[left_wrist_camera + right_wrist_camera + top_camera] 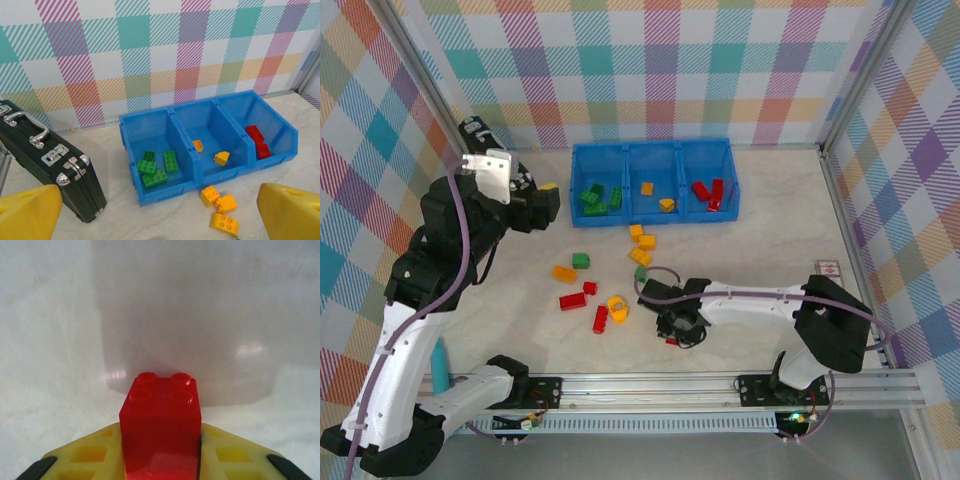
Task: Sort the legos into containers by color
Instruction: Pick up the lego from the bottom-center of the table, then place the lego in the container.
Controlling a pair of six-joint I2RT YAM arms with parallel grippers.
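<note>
1. At the far left, the left gripper is held raised. Its yellow jaws are spread as wide as they go, with nothing between them, and a black hard case with metal latches lies just to its left.
2. Loose red, green and yellow-orange studded plastic legos are scattered on the pale table, near of the tray.
3. At the far side stands the bright blue three-compartment plastic tray. Green bricks are in its left cell, yellow-orange in the middle and red in the right.
4. Right of centre, the right gripper is lowered to the table. Its yellow fingers are pressed against both flanks of a small red four-stud brick, which is judged to be gripped.
5. The hold should be made firm before lifting. The brick is best raised straight up, carried clear above the tray's near wall and released low inside the right cell, so that it cannot bounce into the middle one.
</note>
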